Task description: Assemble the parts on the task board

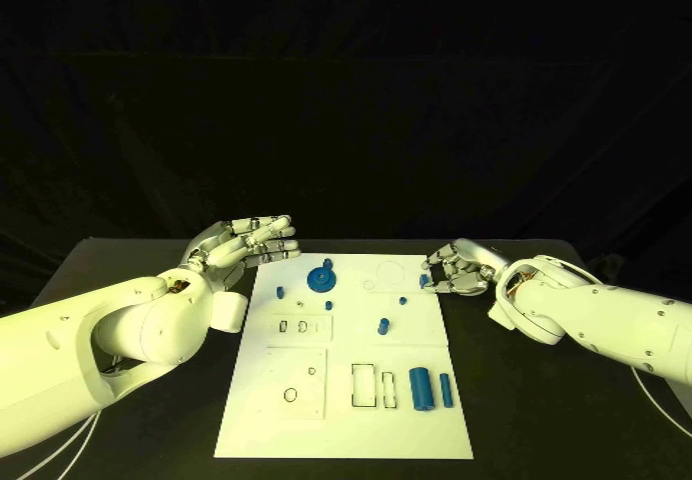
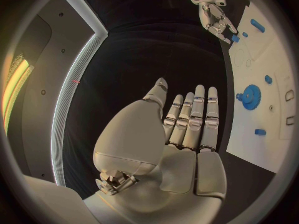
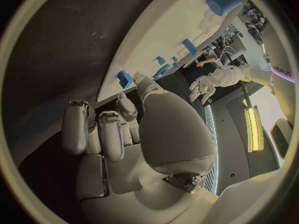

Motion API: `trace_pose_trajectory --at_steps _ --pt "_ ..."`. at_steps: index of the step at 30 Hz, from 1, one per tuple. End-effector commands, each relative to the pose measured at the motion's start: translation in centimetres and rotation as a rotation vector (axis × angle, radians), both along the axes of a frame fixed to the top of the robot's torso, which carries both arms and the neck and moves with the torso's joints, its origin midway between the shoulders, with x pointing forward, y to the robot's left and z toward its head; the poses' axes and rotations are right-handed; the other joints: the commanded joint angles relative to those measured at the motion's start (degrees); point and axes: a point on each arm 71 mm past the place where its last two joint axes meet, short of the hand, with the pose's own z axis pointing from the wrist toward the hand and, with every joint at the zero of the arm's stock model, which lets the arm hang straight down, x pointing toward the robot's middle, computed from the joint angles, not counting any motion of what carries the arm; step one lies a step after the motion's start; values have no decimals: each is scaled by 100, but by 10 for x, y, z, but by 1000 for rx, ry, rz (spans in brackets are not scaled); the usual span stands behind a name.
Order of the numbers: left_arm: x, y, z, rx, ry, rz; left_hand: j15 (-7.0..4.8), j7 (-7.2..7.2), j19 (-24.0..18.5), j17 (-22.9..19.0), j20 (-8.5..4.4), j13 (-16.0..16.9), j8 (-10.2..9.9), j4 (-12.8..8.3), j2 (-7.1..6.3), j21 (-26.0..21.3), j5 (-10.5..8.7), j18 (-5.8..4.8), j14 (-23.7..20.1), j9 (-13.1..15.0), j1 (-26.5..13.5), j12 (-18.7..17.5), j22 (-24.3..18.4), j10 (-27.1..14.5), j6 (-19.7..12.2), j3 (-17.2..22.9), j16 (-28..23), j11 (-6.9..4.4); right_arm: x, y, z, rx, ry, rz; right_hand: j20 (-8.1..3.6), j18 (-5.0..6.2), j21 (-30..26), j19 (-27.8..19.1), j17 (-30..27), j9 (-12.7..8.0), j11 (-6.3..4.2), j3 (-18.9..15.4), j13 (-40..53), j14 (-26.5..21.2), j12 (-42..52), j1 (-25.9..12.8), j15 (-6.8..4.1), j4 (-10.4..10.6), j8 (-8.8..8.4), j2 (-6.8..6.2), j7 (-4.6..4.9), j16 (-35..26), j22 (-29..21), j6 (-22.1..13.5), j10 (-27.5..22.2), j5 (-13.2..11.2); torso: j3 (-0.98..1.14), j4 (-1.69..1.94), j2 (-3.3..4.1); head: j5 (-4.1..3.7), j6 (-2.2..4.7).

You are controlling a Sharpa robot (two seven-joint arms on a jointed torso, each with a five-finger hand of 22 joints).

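About to pinch a small blue part (image 1: 426, 281) at the task board's (image 1: 346, 420) far-right edge, the right robot hand (image 1: 459, 270) might drop it; left robot hand (image 1: 248, 240) spread, empty

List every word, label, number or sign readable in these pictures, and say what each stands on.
Dark lettering on the left arm's white forearm, seen in the right wrist view: too small and bent to read.
Task board: black outlines of slots and holes only, no words or numbers.
Blue parts, such as the gear: no markings visible.
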Motion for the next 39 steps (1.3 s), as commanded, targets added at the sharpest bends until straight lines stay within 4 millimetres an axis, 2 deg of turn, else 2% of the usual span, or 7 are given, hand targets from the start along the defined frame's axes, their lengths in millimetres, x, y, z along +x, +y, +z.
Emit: trace_pose_trajectory --at_steps 1,9,25,32,39 --pt "-1 -3 1 -11 -5 -22 3 298 27 -10 -6 6 34 -9 14 -22 30 49 4 9 60 16 -7 -10 55 9 34 -2 1 1 -1 -33 -6 8 9 -22 41 62 905 4 -7 -14 27 469 49 16 4 -9 42 81 -3 35 117 56 60 -20 -3 -1 -3 2 -1" --pt "-1 -3 1 -11 -4 -23 1 295 29 -10 -7 7 39 -22 17 -23 30 49 6 11 68 29 -7 -3 66 22 35 -5 4 3 -3 -42 5 1 -24 -54 150 164 968 25 -53 50 219 486 202 87 -34 -31 145 240 -50 66 250 250 265 -218 4 1 -1 9 -11" --pt "-1 -2 1 -11 -2 -25 1 295 29 -10 -7 7 39 -22 17 -23 30 49 6 11 68 29 -7 -3 66 22 35 -5 5 6 -7 -55 19 -3 -37 -58 160 177 991 22 -64 62 238 492 215 100 -46 -47 161 254 -63 77 267 286 286 -309 4 -1 1 33 -27" --pt "-1 -2 1 -11 -2 -25 1 295 29 -10 -7 7 39 -22 17 -23 30 49 6 11 68 29 -7 -3 66 22 35 -5 4 6 -9 -58 27 -7 -52 -60 168 188 998 31 -90 93 267 494 234 117 -64 -59 209 303 -94 81 284 373 315 -338 6 -5 1 33 -35" --pt "-1 -2 1 -10 -1 -24 1 295 29 -10 -7 7 39 -22 17 -23 30 49 6 11 68 29 -7 -3 66 22 35 -5 5 6 -10 -58 27 -8 -93 -71 206 222 1022 66 -155 169 334 501 278 160 -116 -88 334 411 -171 92 337 572 387 -319 8 -2 1 33 -47"
